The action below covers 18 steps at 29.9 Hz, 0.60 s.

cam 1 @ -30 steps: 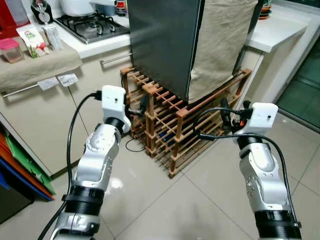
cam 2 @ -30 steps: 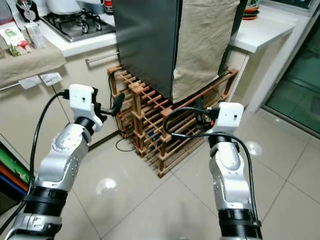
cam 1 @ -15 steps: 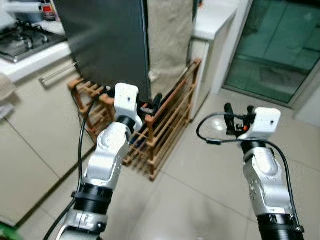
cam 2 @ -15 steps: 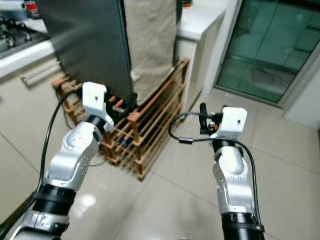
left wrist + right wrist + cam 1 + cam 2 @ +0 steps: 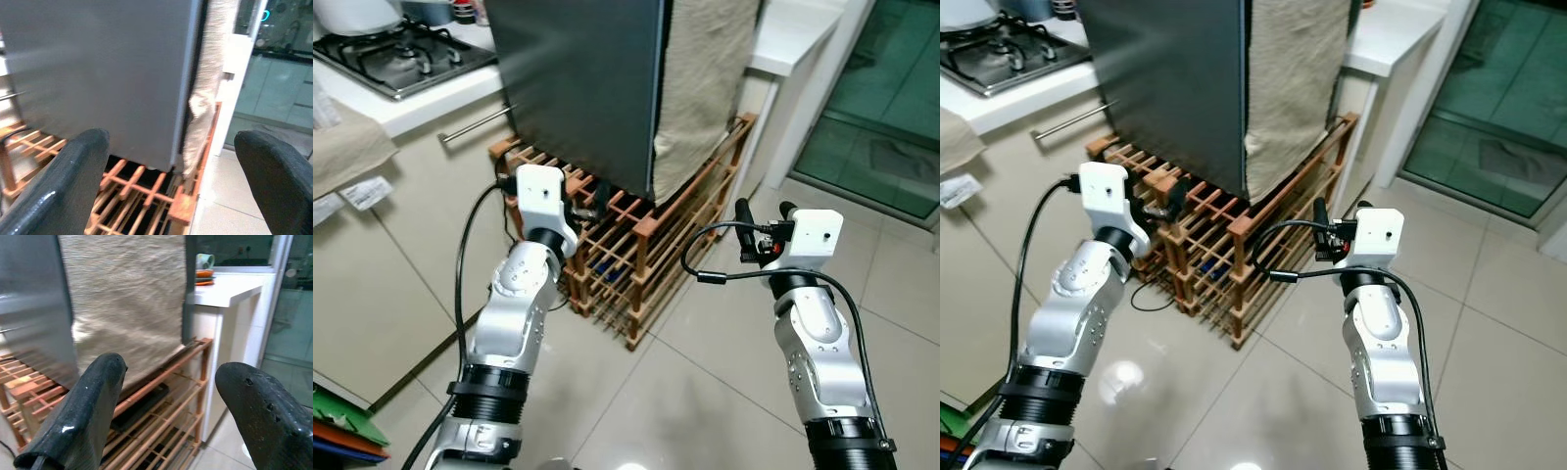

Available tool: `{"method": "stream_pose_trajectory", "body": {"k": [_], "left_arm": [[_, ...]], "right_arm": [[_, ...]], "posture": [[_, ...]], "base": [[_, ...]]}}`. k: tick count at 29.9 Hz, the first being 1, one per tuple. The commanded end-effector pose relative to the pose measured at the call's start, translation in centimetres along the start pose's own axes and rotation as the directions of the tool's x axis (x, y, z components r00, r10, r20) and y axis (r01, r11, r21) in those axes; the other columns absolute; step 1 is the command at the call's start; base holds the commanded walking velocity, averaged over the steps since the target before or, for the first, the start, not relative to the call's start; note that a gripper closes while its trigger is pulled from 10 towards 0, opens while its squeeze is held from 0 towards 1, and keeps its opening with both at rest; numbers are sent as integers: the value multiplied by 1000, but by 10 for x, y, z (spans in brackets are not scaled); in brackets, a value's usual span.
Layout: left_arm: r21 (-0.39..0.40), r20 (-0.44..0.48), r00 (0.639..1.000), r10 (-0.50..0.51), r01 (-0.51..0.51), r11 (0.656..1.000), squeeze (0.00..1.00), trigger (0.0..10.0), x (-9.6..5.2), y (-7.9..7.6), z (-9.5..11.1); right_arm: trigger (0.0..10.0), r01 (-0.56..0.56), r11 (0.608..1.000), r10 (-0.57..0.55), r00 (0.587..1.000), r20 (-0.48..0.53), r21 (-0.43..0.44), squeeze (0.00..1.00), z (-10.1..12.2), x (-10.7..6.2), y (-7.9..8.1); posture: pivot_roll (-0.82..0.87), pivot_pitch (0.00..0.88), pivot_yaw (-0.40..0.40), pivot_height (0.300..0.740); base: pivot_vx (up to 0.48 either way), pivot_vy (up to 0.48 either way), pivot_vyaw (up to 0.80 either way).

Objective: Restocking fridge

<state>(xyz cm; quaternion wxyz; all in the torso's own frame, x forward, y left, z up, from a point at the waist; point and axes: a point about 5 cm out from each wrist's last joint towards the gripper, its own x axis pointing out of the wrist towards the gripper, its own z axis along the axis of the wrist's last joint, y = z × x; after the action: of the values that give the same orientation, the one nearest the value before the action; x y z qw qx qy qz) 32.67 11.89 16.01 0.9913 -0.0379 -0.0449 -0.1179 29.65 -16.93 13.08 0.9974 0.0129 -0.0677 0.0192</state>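
Note:
A dark grey fridge (image 5: 578, 88) stands shut on a low wooden rack (image 5: 636, 264), with a beige cloth (image 5: 705, 78) hanging down its right side. My left gripper (image 5: 592, 201) is raised close to the rack's top rail, below the fridge's front face, open and holding nothing. In the left wrist view its fingers (image 5: 73, 186) frame the fridge's lower corner. My right gripper (image 5: 762, 210) hovers over the floor to the right of the rack, open and empty. The right wrist view looks past its fingers (image 5: 83, 416) at the cloth and the rack's end.
A counter with a gas stove (image 5: 401, 59) and a drawer handle (image 5: 475, 124) runs along the left. A white counter (image 5: 793, 29) sits behind the fridge, and a glass door (image 5: 891, 98) lies to the right. Tiled floor (image 5: 705, 392) spreads in front.
The camera swung right and has come back left, so the fridge sits mid-frame again. Both arms hold the same raised pose, with both grippers open.

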Motion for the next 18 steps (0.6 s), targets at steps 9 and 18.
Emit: {"method": "stream_pose_trajectory", "body": {"k": [9,18], "left_arm": [[-25,145,987,-63,68,997,0,10000,4,-8,28],[-33,161,985,-55,61,998,0,10000,5,-7,31]], "right_arm": [[10000,-28,999,31,997,70,-39,0,15,10,3],[10000,-39,998,42,997,70,-54,0,17,11,-3]], "posture": [[-84,0,21,740],[-90,0,-5,740]], "base": [[474,0,0],[480,0,0]]}}
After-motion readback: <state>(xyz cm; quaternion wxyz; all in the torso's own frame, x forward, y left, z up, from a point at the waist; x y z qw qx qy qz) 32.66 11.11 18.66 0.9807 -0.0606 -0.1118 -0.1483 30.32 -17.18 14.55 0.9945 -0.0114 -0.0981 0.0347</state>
